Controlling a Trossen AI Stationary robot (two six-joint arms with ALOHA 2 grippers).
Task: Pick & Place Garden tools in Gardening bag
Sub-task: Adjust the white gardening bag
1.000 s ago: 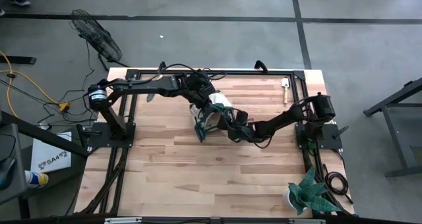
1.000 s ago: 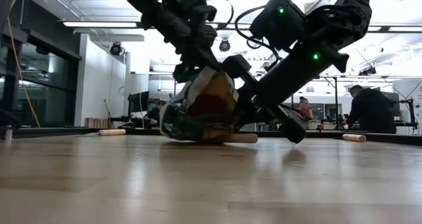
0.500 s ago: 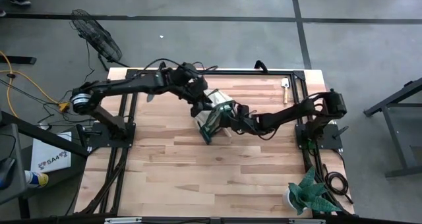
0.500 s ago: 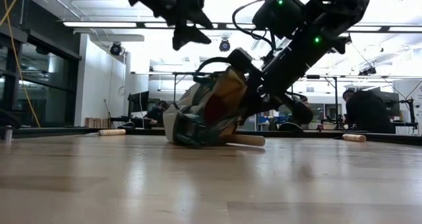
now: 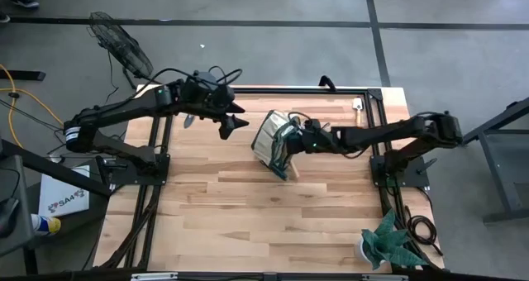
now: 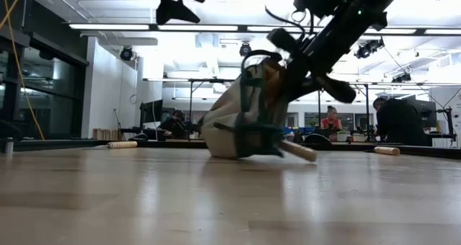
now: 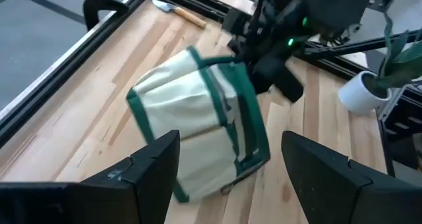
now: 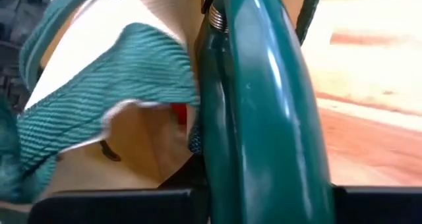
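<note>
Potted plant [image 5: 387,241], floor fan [image 5: 121,43]

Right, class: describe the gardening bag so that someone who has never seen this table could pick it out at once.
Start from the wooden table and go to the middle of its far half, between the two dark arms. There the gardening bag lies tipped over, at the right gripper. It is the only soft fabric thing there: cream cloth with green trim.
</note>
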